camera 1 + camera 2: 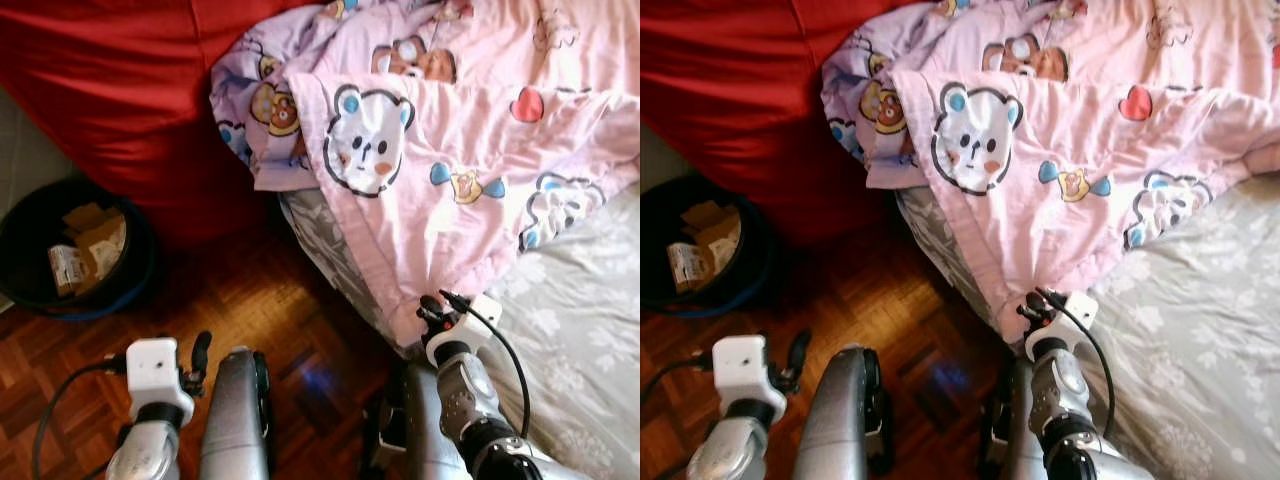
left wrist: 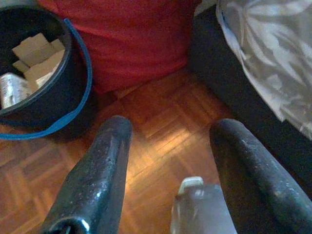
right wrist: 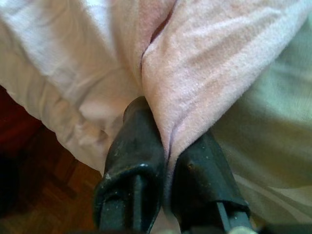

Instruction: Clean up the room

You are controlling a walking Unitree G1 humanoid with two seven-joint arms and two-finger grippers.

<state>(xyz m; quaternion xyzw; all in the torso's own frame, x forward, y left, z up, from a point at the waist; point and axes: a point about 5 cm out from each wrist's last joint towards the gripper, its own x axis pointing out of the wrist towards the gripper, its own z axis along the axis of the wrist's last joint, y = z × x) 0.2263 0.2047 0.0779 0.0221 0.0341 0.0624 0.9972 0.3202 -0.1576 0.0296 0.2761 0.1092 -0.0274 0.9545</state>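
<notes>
At the bed's near edge: blanket pinched

Right claw (image 3: 163,187) pinches the hem of the pink bear-print fleece blanket (image 1: 440,190), crumpled over the grey floral-sheeted bed (image 1: 580,330). Bed-making looks underway; next, probably draw it flat. Left claw (image 2: 168,185) hangs spread over the parquet floor (image 1: 280,330).

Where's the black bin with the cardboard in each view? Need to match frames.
Left eye view: black bin at the left edge, on the wood floor below the red cover.
Right eye view: same bin, cut by the left edge.
Left wrist view: upper-left corner, blue rim, beyond the open left gripper.
Right wrist view: a dark sliver of it at the left edge.
Shared landmark: the red cover beside the bin.
</notes>
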